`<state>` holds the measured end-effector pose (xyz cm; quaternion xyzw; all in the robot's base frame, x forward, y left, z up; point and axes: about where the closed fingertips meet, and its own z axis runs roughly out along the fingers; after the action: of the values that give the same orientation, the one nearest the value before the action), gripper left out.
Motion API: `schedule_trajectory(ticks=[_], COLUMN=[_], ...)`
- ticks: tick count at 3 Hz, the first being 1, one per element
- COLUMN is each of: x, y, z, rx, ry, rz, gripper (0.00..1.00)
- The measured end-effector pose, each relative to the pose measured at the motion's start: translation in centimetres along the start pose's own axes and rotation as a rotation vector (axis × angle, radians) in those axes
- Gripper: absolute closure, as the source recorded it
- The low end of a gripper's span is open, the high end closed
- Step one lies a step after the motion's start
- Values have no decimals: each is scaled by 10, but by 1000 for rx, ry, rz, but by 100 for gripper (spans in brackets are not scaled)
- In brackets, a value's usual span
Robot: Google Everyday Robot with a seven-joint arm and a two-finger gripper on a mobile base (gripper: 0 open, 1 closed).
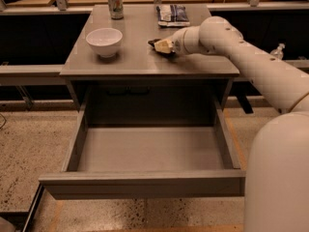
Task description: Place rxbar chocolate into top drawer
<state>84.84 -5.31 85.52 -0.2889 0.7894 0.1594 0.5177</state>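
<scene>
The rxbar chocolate [153, 42] is a small dark bar showing at the tip of my gripper [161, 46], over the right middle of the grey table [135, 64]. The gripper is shut on the bar, at or just above the tabletop. Most of the bar is hidden by the gripper. My arm reaches in from the right. The top drawer [145, 185] is pulled wide open below the tabletop, and its grey inside holds nothing.
A white bowl [104, 41] stands on the table's left. A soda can [115, 3] stands at the back left and a blue-and-white snack bag [173, 14] lies at the back right. My white base fills the lower right corner.
</scene>
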Motion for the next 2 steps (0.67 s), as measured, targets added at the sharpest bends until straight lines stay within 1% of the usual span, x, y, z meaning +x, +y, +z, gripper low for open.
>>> schedule_trajectory(ticks=[1, 2], x=[-17, -32], y=[14, 24], z=[-13, -37], rx=[-48, -103], ry=[2, 29], rz=[-37, -82], gripper=[100, 100])
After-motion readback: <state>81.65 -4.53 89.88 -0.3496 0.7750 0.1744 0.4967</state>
